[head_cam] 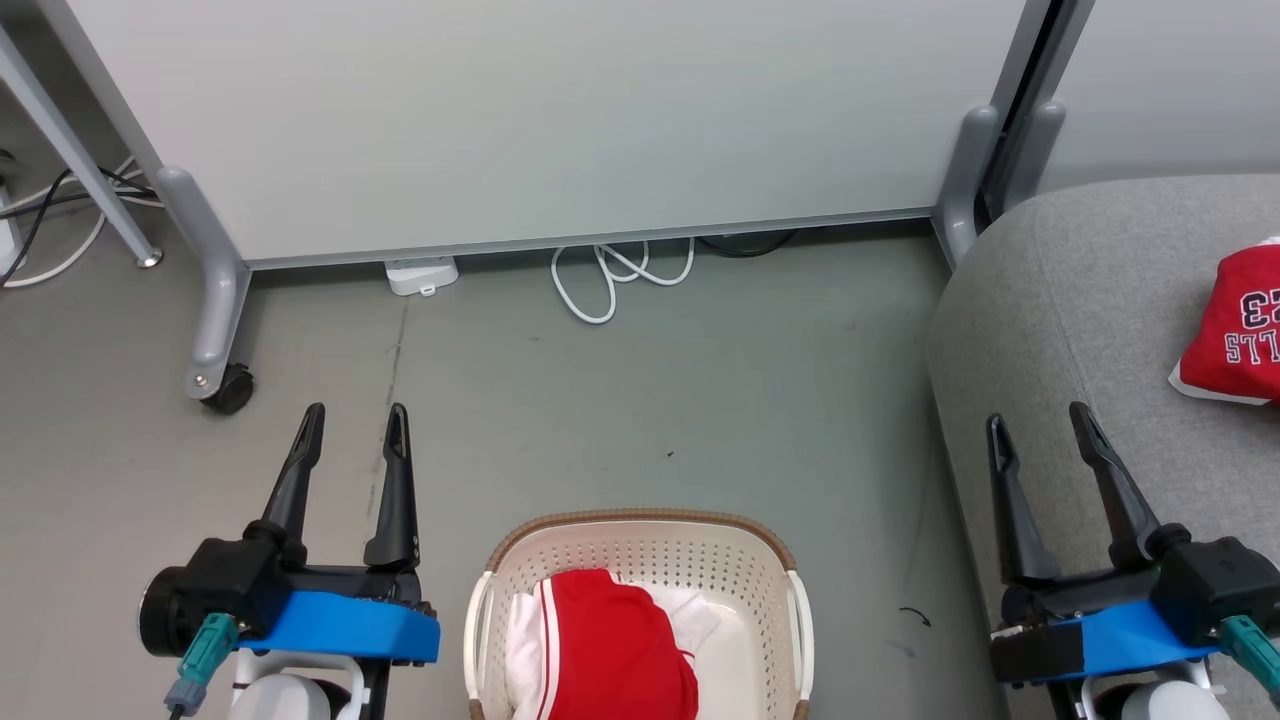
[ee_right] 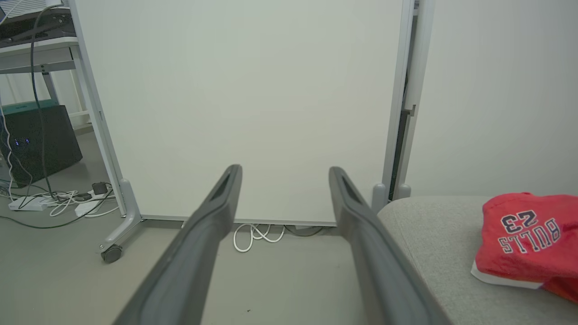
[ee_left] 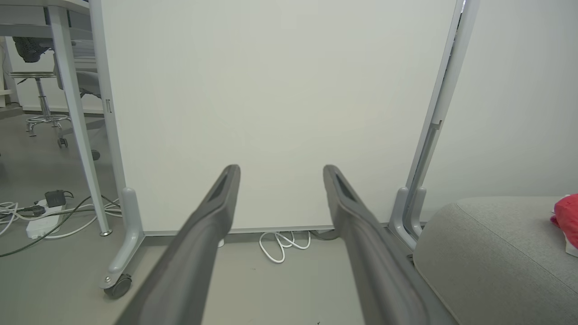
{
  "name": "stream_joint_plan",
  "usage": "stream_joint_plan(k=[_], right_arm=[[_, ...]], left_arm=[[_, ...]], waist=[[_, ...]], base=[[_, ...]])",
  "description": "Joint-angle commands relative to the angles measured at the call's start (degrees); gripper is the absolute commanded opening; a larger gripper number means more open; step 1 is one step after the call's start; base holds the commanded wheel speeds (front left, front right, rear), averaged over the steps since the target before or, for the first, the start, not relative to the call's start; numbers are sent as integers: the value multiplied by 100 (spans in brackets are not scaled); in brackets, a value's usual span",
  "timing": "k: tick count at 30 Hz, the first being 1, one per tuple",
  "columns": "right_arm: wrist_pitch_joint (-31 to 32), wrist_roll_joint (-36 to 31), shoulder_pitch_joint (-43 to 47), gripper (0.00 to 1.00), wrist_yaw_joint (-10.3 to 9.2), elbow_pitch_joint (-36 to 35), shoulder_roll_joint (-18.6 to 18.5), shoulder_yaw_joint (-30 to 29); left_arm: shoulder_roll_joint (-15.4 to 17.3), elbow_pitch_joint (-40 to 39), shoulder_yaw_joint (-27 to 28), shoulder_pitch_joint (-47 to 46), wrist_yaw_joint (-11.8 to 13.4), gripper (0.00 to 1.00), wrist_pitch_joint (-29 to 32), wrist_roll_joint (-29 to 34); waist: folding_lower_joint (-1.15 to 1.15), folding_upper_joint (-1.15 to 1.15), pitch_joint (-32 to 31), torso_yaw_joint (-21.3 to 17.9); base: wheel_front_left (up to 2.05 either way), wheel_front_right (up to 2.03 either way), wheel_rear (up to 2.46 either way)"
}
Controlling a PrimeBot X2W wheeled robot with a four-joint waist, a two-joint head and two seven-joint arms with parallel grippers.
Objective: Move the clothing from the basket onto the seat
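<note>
- Sitting nearest, low between the two sets of jaws and touched by neither, the basket point(head_cam: 640, 522) holds a bundle of red-and-white clothing point(head_cam: 610, 640); the next move likely calls for one arm to swing inward and down past the rim, close on a raised fold of the red cloth, and lift it clear of the wall before carrying it right
- To the basket's left, the left gripper point(head_cam: 356, 410) hangs over bare floor point(head_cam: 620, 400); its jaws stand wide apart with nothing between them
- To the basket's right, the right gripper point(head_cam: 1038, 415) is likewise spread and empty; its fingertips lie over the near edge of the seat point(head_cam: 1060, 300)
- Beyond the right jaws and off to their right, a red jersey point(head_cam: 1235, 325) printed "BULLS 23" lies on the seat; the task therefore reads as partly done, with the arms poised between transfers and more cloth waiting in the basket
- Farthest ahead of both pairs of jaws, a looped white cable point(head_cam: 610, 280) lies at the foot of a pale partition panel point(head_cam: 560, 120); neither matters to the reach
</note>
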Motion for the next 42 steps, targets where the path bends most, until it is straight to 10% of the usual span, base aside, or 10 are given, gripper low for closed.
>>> stream_joint_plan(k=[1,15,42], right_arm=[[-20,-12,70,100,3,9,13,0],[-20,-108,-259,100,3,-27,13,68],[-20,-426,-2054,100,3,-477,-129,305]], left_arm=[[5,10,4,9,-13,100,-15,15],[284,207,-653,-628,-13,100,-15,-122],[1029,3575,-4710,-3898,-11,100,-15,-1006]], waist=[[0,0,1,2],[0,0,226,-84],[0,0,2802,-811]], base=[[0,0,0],[0,0,0],[0,0,0]])
